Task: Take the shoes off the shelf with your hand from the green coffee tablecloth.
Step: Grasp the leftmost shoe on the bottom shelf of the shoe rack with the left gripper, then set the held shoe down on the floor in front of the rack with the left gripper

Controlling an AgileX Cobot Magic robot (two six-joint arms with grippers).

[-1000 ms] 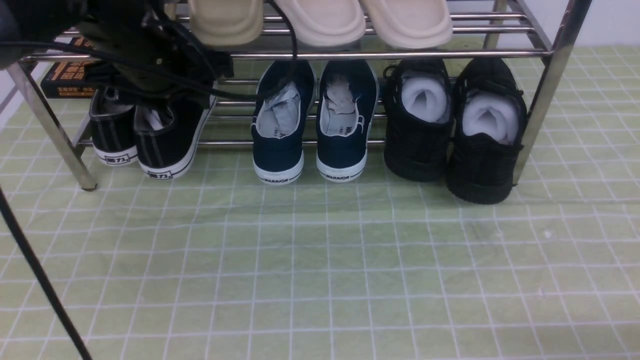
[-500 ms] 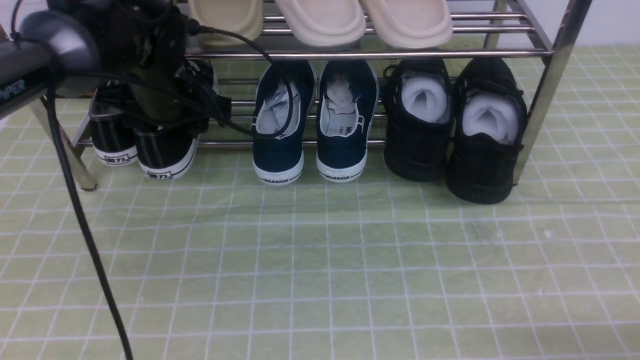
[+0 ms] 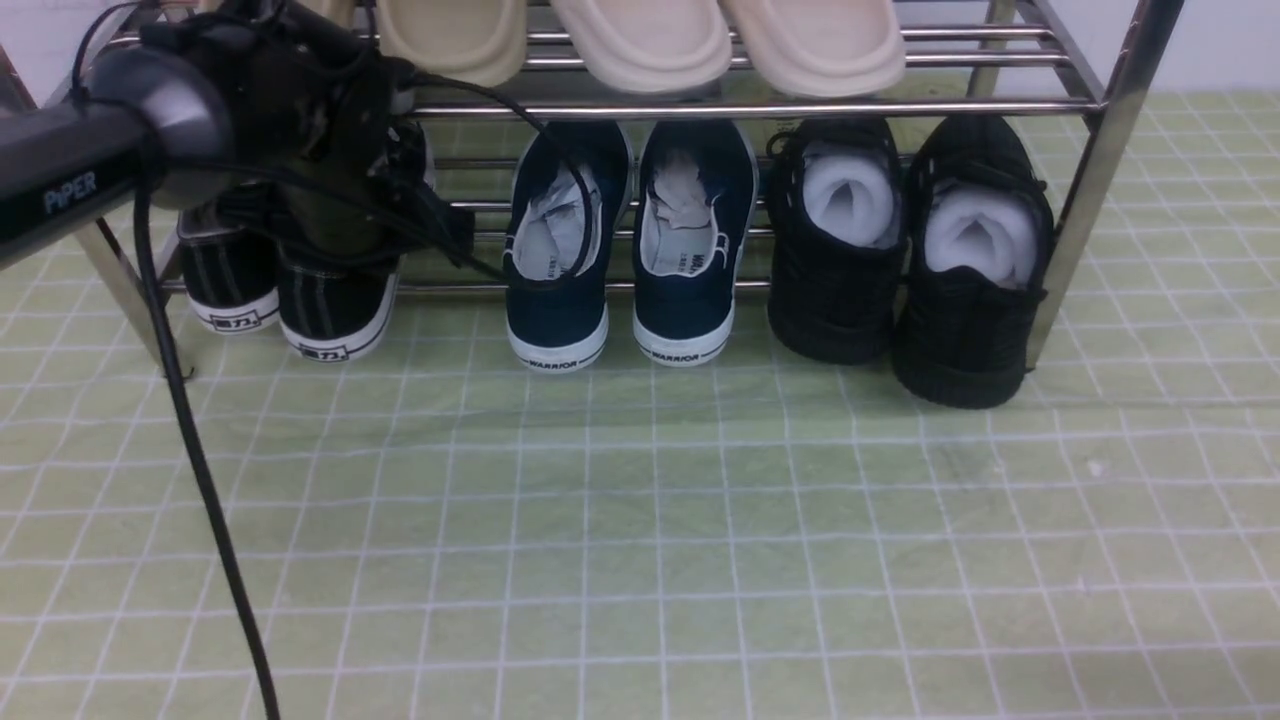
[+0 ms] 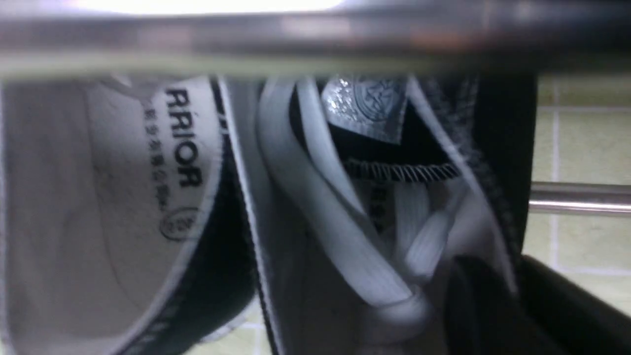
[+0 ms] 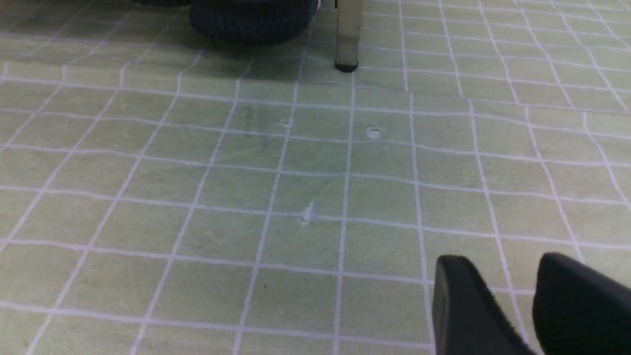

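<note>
The black canvas sneakers stand at the left end of the chrome shelf's (image 3: 760, 108) lower tier, heels toward me: one (image 3: 228, 285) further left, one (image 3: 335, 310) beside it. My left gripper (image 3: 340, 235) reaches down into the right one and is mostly hidden by its own wrist. In the left wrist view the gripper (image 4: 498, 266) has one finger inside the shoe by the white laces (image 4: 315, 197) and one outside, shut on its side wall. My right gripper (image 5: 498, 261) hovers low over the green tablecloth (image 5: 246, 197), slightly open and empty.
Navy WARRIOR slip-ons (image 3: 555, 290) sit mid-shelf and all-black knit shoes (image 3: 960, 300) at the right. Beige slippers (image 3: 640, 40) lie on the top tier. A shelf leg (image 5: 347, 44) stands ahead of the right gripper. A black cable (image 3: 200, 480) hangs from the left arm.
My left arm has come down from the top tier into the right canvas sneaker. That sneaker has barely moved. The other shoes have not moved.
</note>
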